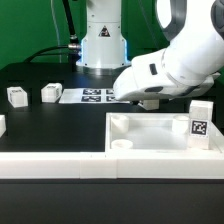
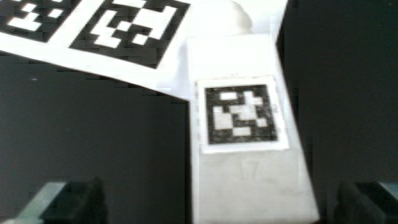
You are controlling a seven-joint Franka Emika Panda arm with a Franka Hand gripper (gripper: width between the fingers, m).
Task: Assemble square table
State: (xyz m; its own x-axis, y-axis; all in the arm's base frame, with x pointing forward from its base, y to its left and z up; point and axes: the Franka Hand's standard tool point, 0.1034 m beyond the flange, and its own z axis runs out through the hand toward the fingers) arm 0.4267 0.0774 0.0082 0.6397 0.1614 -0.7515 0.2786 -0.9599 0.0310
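**Open pincer poised over a white table leg on a black surface**

The exterior view shows a black surface (image 1: 60, 125) in front of a green backdrop (image 1: 30, 30). At the exterior view's left, a first leg (image 1: 17, 96) and a second leg (image 1: 50, 93), both small and white, sit near each other. To their right the marker board (image 1: 92, 96) lies flat before the robot's white base (image 1: 103, 45). The white arm (image 1: 180, 60) reaches in from the upper right, and its pincer (image 1: 148, 102) is low over the surface just beside the marker board. In the lower centre and right lies the square table slab (image 1: 150, 135), raised rim and round corner sockets facing up. An upright leg (image 1: 200, 118) stands at the slab's right end, its tag toward the camera. A long low white wall (image 1: 60, 162) runs along the bottom.

In the wrist view a lying leg (image 2: 240, 115) with a black-and-white tag rests on the dark surface, one end at the marker board's (image 2: 89, 25) edge. The pincer (image 2: 214, 205) is spread wide. Its fingers (image 2: 63, 200) stand on either side of this leg, clear of it, gripping nothing.
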